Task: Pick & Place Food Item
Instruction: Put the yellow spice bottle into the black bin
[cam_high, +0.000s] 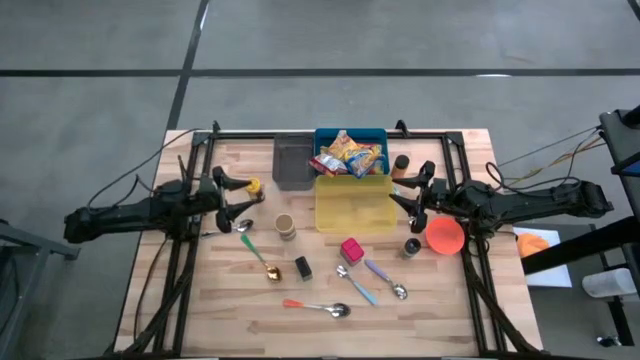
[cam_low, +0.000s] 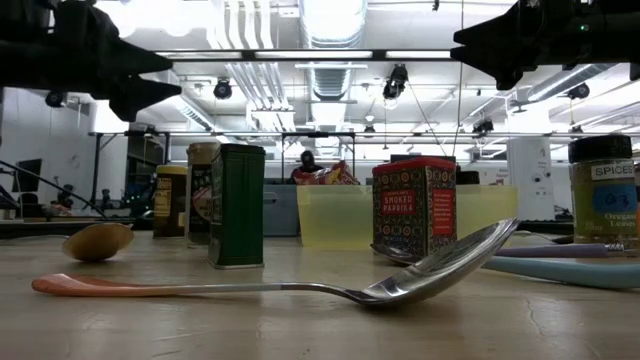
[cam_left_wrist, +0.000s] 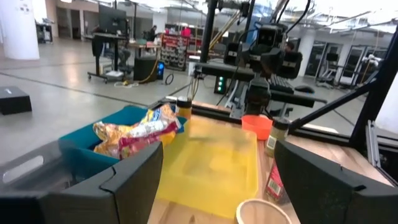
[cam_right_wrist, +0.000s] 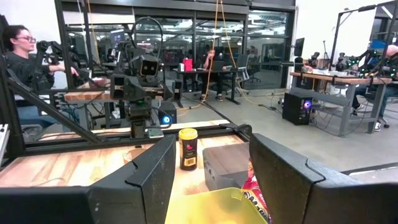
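Several bright snack packets (cam_high: 348, 155) (cam_left_wrist: 134, 132) lie piled in a blue bin (cam_high: 322, 135) at the table's far middle. In front of it stands a yellow bin (cam_high: 353, 203) (cam_left_wrist: 211, 162), bare inside. My left gripper (cam_high: 243, 200) (cam_left_wrist: 214, 180) hovers open and level above the table's left half, pointing toward the bins, with nothing between its fingers. My right gripper (cam_high: 405, 192) (cam_right_wrist: 211, 168) hovers open at the yellow bin's right side, pointing left, holding nothing. In the low view both grippers hang high, the left gripper (cam_low: 135, 80) and the right gripper (cam_low: 500, 50).
A grey bin (cam_high: 292, 163) stands left of the blue one. Spice jars (cam_high: 400, 165) (cam_high: 254, 186), a red paprika tin (cam_high: 351, 249), a dark tin (cam_high: 303, 267), a cup (cam_high: 286, 227), an orange bowl (cam_high: 446, 236) and several spoons (cam_high: 315, 306) are scattered over the near half.
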